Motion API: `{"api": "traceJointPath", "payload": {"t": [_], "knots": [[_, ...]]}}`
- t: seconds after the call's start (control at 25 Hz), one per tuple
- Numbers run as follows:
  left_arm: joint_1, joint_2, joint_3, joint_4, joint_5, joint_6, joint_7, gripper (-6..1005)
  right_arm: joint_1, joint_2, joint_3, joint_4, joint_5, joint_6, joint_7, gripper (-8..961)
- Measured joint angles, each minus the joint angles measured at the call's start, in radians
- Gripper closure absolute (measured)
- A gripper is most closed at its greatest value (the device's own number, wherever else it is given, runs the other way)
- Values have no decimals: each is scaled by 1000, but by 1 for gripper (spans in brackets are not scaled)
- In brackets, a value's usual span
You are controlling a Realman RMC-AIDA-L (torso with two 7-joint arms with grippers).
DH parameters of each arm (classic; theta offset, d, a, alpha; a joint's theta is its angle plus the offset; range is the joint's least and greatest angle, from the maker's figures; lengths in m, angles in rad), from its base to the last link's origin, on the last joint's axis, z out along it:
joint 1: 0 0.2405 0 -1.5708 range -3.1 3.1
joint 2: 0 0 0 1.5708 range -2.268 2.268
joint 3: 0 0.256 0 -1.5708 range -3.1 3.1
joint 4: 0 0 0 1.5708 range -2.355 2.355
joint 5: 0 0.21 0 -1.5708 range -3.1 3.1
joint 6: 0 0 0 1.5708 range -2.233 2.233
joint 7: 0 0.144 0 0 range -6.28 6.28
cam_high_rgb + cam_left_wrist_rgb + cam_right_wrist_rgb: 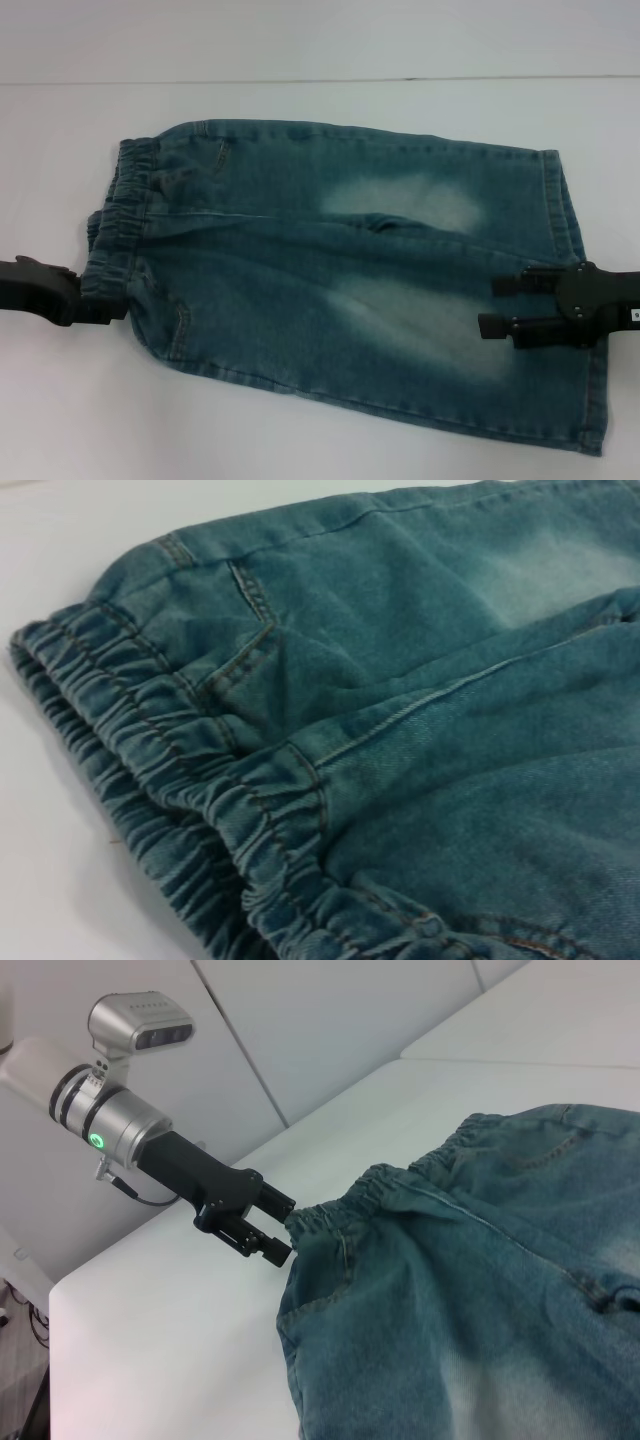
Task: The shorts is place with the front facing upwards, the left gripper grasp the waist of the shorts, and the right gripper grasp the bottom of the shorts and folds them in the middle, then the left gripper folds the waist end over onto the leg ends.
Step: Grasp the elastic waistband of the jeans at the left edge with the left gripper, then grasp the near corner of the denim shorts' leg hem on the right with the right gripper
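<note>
Shorts point(340, 270), one pair, blue-green faded denim, lying flat on the white table point(320, 60) and spread out with the two legs side by side. Pale worn patches show mid-cloth and toward the hem; a gathered elastic waistband point(120, 215) with rows of orange-brown stitching closes one end; a pocket seam and a small diagonal slit sit just inside the waistband. No print is visible on the upper face.

Orientation: the long axis runs across the table from the robot's left to its right, slightly slanted, the near edge dropping toward the right. The waistband points to the robot's left; the bottom of the shorts point(575, 300), a straight stitched hem without gathers, points to the right.

Left end effector point(100, 300), a black two-fingered claw on a black bracket with a silver wrist and green light: at the near corner of the waistband, fingers closed on the gathered edge, as the right wrist view confirms point(275, 1225).

Right end effector point(495, 305), a black claw on a black bracket: above the cloth just inside the hem end, its two fingers pointing toward the waistband and held apart, parallel, with nothing between them.
</note>
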Motion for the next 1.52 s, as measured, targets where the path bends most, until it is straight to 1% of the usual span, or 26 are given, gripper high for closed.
{"api": "traceJointPath", "payload": {"t": [0.28,0.52,0.72,0.8,0.88,0.96,1.04,1.2,1.28,1.32,1.4,1.52], "knots": [[0,-4,2,-7,0,-22,1,540,1,1,3,0,1,1,-4,102],[-1,-4,1,-3,0,-20,0,667,0,1,6,0,1,6,-5,102],[-5,3,9,-2,9,5,-2,773,1,1,8,-1,1,5,-4,102],[-9,7,9,-2,13,24,-2,863,6,-1,10,-1,4,-6,4,101],[-14,7,9,0,15,34,-10,953,13,-8,13,-1,5,-25,24,101],[-15,7,9,0,16,36,-13,953,22,-23,16,-5,5,-51,67,101],[-24,8,10,3,16,55,-25,953,35,-46,10,-9,4,-80,126,100],[-32,9,10,9,17,70,-28,953,68,-131,-52,-19,-31,-160,251,100],[-35,9,10,9,17,71,-28,952,81,-158,-77,-39,-75,-220,279,99],[-36,9,11,9,18,71,-28,952,84,-165,-82,-53,-95,-241,288,99],[-37,7,12,6,19,70,-28,952,87,-172,-94,-96,-140,-266,317,99],[-40,5,13,4,21,67,-28,952,96,-169,-139,-131,-221,-265,365,99]]}}
